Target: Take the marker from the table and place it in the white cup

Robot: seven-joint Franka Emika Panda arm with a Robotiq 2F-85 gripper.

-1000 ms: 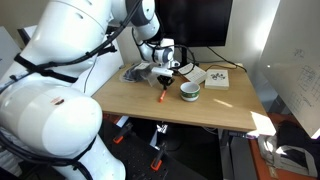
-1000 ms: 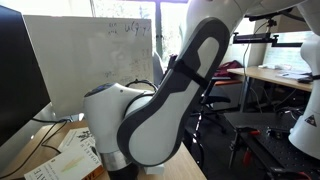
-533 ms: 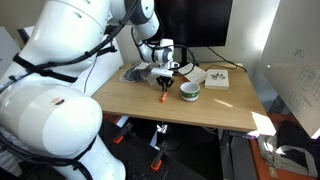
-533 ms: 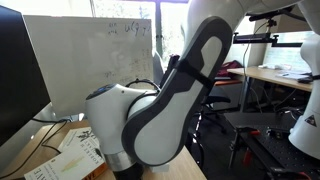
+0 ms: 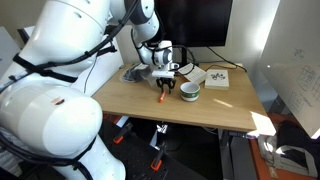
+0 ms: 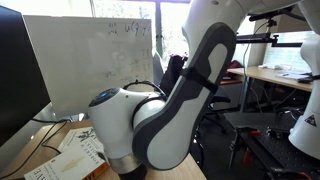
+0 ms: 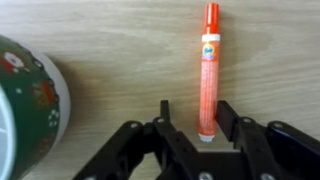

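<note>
the hand (image 7: 198, 115) is closing on the marker (image 7: 208, 70) only at its near end, risking it pivoting or slipping before reaching the white cup (image 7: 28, 110) at left.

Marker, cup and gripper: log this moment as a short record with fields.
gripper: gripper partly open around one end of the marker, not holding it
marker: flat below the gripper, on the table
white cup: white cup stands on the table beside the marker, apart from it
white box: white box lies beyond the cup in an exterior view
task state: marker not yet in the cup
</note>
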